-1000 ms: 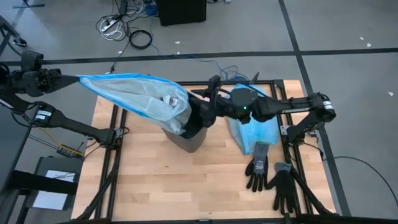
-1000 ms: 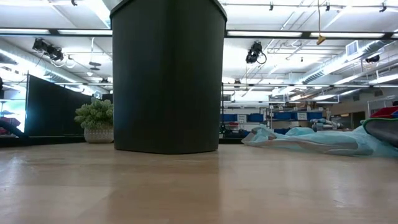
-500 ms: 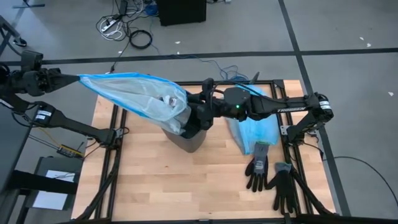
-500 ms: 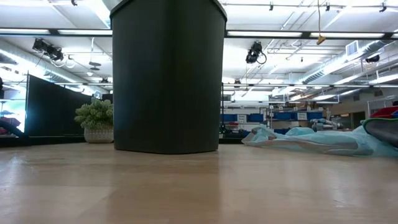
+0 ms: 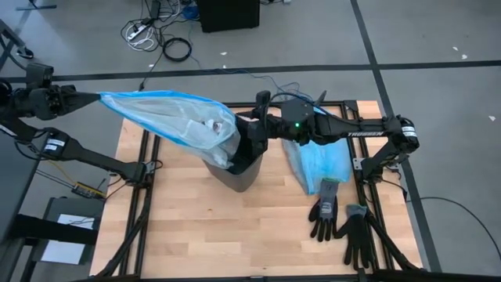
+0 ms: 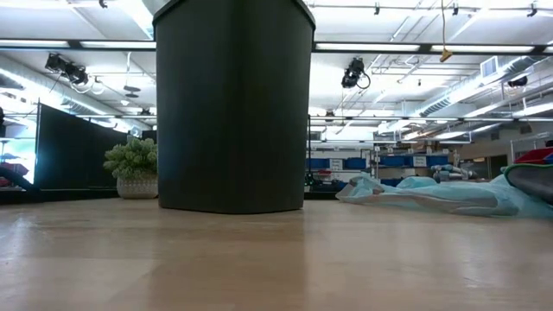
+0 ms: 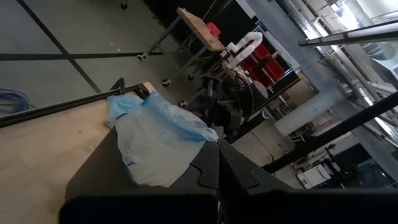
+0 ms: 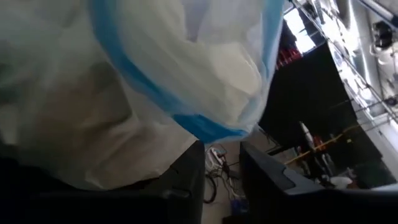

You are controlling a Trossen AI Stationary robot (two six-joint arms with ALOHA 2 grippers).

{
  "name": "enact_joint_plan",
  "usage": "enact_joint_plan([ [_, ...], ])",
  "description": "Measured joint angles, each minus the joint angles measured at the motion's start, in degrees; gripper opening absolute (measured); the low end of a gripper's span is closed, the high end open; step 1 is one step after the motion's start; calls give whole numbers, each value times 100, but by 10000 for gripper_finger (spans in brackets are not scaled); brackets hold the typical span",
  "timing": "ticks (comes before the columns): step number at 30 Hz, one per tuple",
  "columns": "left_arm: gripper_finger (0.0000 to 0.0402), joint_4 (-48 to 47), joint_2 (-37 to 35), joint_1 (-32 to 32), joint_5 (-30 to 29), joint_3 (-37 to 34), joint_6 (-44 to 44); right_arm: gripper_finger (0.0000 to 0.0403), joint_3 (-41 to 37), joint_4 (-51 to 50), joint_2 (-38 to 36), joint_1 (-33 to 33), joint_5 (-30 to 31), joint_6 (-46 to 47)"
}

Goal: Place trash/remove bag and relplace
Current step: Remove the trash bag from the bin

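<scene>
Meanwhile the bag (image 5: 176, 119), trash (image 5: 210, 124) inside, stretches from the black bin (image 5: 235, 168) to left fingers (image 5: 88, 99) pinching it.

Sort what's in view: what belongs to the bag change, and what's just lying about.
In the job: bag, stretched from the black bin to the left gripper; trash inside it; right gripper at the bin's rim; light-blue replacement bag on the table.
Lying about: black gloves on the table.

Wooden table (image 5: 188, 227) with black bin (image 5: 235, 174), light-blue plastic bag (image 5: 317, 166) and black gloves (image 5: 340, 221).
</scene>
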Motion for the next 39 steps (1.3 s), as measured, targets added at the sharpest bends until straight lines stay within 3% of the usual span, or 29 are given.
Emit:
enact_joint_plan([
  [5, 3, 12, 0, 0, -18, 0, 0, 53, 1, -118, 0, -40, -461, 213],
  [11, 3, 13, 0, 0, -28, 0, 0, 39, 0, -223, 0, 101, -450, 335],
  [24, 3, -4, 0, 0, -31, 0, 0, 103, 0, -70, 0, 161, -545, 29],
  [29, 3, -4, 0, 0, -31, 0, 0, 110, 2, 131, 0, 196, -541, 27],
  [34, 3, -7, 0, 0, -70, -2, 0, 94, 2, 219, -2, 196, -542, 70],
  [39, 3, -28, 0, 0, -73, -2, 0, 48, 2, 378, -2, 196, -552, 80],
])
